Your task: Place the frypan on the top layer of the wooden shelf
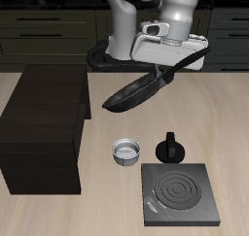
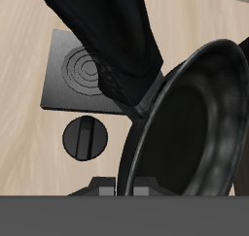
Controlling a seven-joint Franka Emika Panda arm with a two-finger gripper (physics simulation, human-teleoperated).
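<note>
Exterior view, front to back: flat black square stove with a spiral burner (image 1: 181, 195) sits lower right of the frame, nearest the table's front edge. Just behind it a small black round knob-like object (image 1: 169, 148), and beside that toward frame centre a small grey metal pot (image 1: 125, 151), upright, apart from the stove. Large dark brown boxy wooden shelf (image 1: 44, 131) fills the left of the frame; top layer bare. Light wooden table (image 1: 107, 206) under all of it. Above the table, centre frame, the round black shallow frypan (image 1: 129, 91) hangs in the air, tilted steeply, pan end down toward the shelf side, long handle running up-right past the white gripper (image 1: 163, 73). Pan is clear of the table and beside the shelf's upper right corner, not on it. Jaws closed on the frypan rim beside the handle's base, fingers mostly hidden by the pan. Wrist view: frypan (image 2: 195, 133) bowl fills most of the picture, handle running off across the stove (image 2: 83, 75); black knob (image 2: 86, 138) just beside the stove; gripper body blurred at the frame edge.
</note>
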